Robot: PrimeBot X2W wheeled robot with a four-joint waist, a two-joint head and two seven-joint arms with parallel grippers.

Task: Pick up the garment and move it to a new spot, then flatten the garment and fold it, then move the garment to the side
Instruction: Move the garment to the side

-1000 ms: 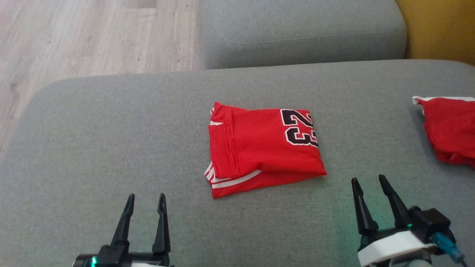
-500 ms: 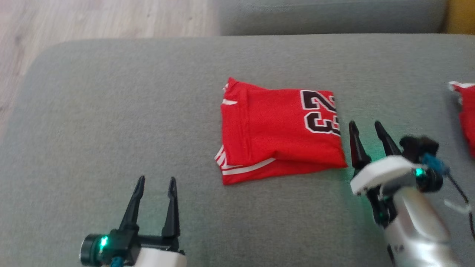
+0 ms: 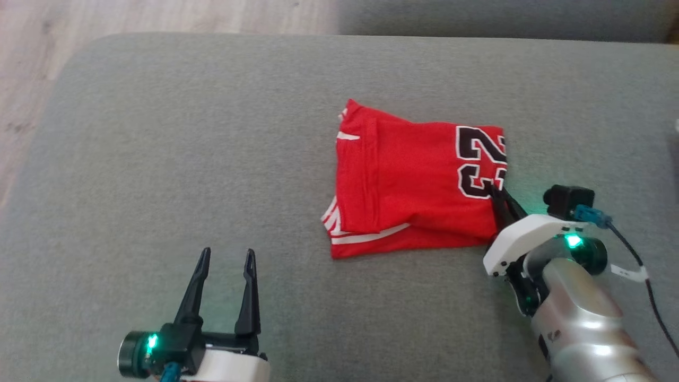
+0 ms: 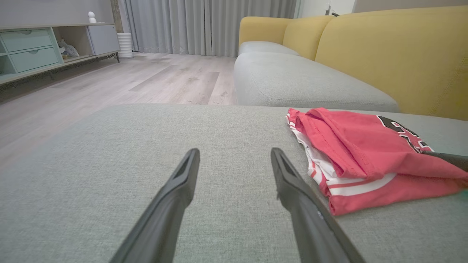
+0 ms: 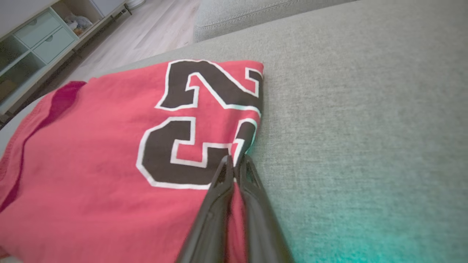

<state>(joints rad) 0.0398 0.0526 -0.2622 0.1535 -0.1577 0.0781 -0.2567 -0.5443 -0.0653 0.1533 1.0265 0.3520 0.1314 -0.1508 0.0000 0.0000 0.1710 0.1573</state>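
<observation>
A folded red garment [image 3: 414,180] with white trim and a black number lies on the grey sofa seat [image 3: 159,159]. My right gripper [image 3: 498,193] is shut on its right edge, just below the number. In the right wrist view the two fingers [image 5: 219,197] press together with a pinch of the red garment [image 5: 91,146] between them. My left gripper [image 3: 225,254] hovers open over bare cushion, to the front left of the garment. In the left wrist view the garment [image 4: 358,146] lies to the right of the left gripper [image 4: 234,153].
The seat's rounded left edge [image 3: 37,132] drops to a wooden floor [image 3: 106,16]. Another grey cushion [image 4: 292,80] and a yellow backrest [image 4: 395,54] stand beyond the garment. A low cabinet [image 4: 33,47] lines the far wall.
My right gripper has moved forward to the garment's right edge and shut on it. The head camera has shifted, so the whole picture has slid. The left gripper stays open.
</observation>
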